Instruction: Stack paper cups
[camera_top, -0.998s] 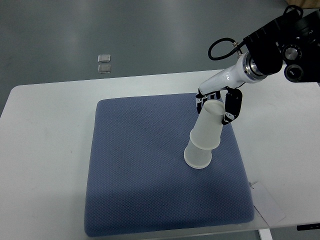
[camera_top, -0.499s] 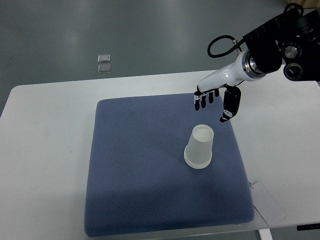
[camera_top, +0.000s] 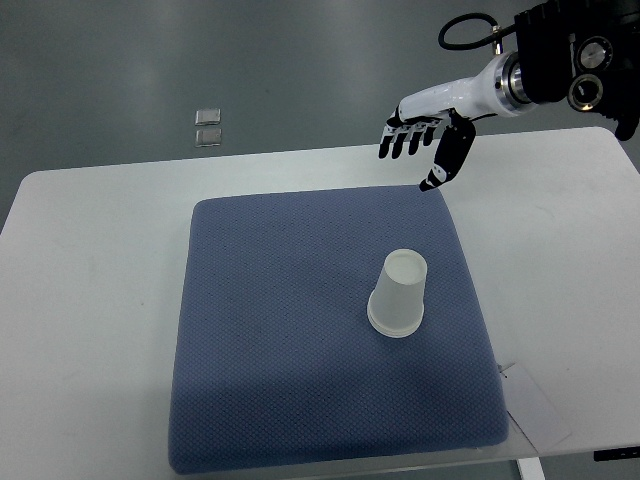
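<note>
Paper cups (camera_top: 398, 294): white, standing upside down on the blue mat, wide rim down and flat bottom up. They look nested one over the other as a single stack; how many there are cannot be told. The stack sits right of the mat's centre, a little toward the right edge.
Blue mat (camera_top: 300, 340): a square textured pad that lies flat on the worktop and carries only the cups.
Right robot hand (camera_top: 420, 150): it hangs in the air above the far right corner of the mat, well apart from the cups. The fingers (camera_top: 400, 141) are spread and point down; the thumb stands apart from them. It holds nothing.
Right arm: white forearm with black housing, entering from the upper right.
Worktop (camera_top: 90, 300): white, with a paper sheet (camera_top: 535, 400) near its front right corner.
Floor (camera_top: 120, 70): grey, with two small clear squares (camera_top: 208, 126) beyond the worktop's far edge.
</note>
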